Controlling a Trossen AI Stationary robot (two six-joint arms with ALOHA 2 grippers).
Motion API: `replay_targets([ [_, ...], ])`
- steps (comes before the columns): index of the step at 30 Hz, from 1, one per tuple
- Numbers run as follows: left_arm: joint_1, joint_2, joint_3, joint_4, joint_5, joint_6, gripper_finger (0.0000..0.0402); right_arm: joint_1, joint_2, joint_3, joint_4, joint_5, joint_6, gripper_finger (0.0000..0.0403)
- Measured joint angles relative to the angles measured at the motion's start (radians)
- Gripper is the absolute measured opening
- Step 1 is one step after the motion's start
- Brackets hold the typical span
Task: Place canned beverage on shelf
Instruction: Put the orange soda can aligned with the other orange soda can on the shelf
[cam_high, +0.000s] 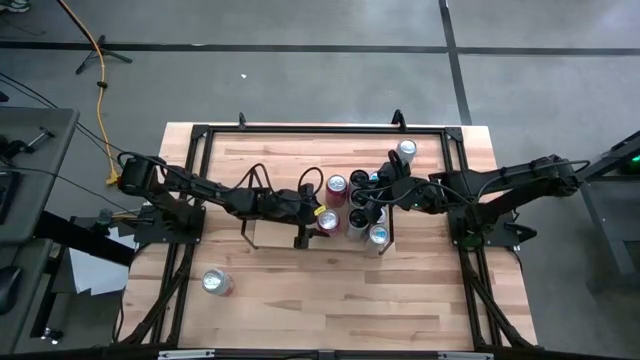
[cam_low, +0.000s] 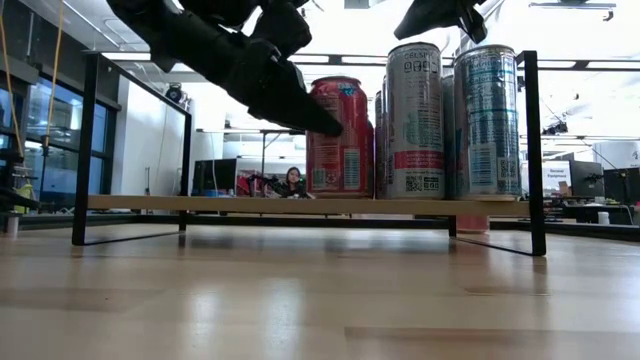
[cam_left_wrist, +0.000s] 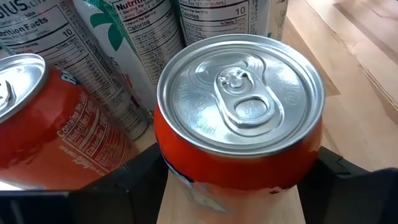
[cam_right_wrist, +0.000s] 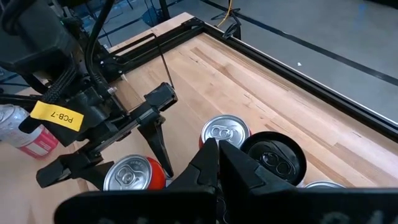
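A red can (cam_left_wrist: 239, 99) stands upright on the shelf's light-wood board (cam_low: 200, 204), next to a second red can (cam_left_wrist: 37, 124) and several tall silver cans (cam_low: 450, 120). My left gripper (cam_high: 322, 220) reaches in from the table's left and is opening around the first red can (cam_high: 329, 221). My right gripper (cam_right_wrist: 214, 155) is shut and hovers just above the silver and black can tops (cam_right_wrist: 273, 158). It also shows in the high view (cam_high: 378, 190). I cannot tell whether it touches them. My left gripper has the red can's side wall (cam_left_wrist: 180, 168) between its two fingers (cam_left_wrist: 134, 183), one on each opposite side, a little below the top rim. The fingers slant down from the table's left. The can is upright, its base on the shelf board (cam_left_wrist: 230, 208).
A loose can (cam_high: 215, 282) stands on the tabletop near the front left; it also shows in the right wrist view (cam_right_wrist: 18, 127). One more can (cam_high: 406, 150) stands at the back right. Black wire frames (cam_low: 530, 150) close the shelf's ends. Black rails (cam_high: 300, 128) edge the table.
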Motion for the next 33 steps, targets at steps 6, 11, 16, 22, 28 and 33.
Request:
replay_targets([
  [6, 0.0, 0.0, 0.0, -0.001, -0.004, 0.001, 0.0243, 0.0, 0.0, 0.0, 0.0, 0.0, -0.001, 0.0],
  [11, 0.002, 0.002, -0.002, 0.018, -0.004, 0.029, 0.0247, 0.0, 0.0, 0.0, 0.0, 0.0, -0.003, 0.0],
  [16, 0.002, 0.004, 0.004, 0.018, -0.015, 0.066, 0.0275, 0.0, 0.0, 0.0, 0.0, 0.001, -0.003, 0.0],
  [22, 0.005, 0.005, 0.034, 0.022, -0.019, 0.091, 0.0327, 0.0, 0.0, 0.0, 0.0, 0.001, -0.003, 0.0],
  [28, 0.005, -0.008, 0.062, -0.01, -0.016, 0.129, 0.0356, 0.0, 0.0, 0.0, -0.001, 0.001, -0.003, 0.0],
  [33, 0.005, -0.093, 0.072, -0.109, -0.03, 0.151, 0.0356, 0.0, 0.0, 0.0, -0.001, 0.001, -0.011, 0.0],
])
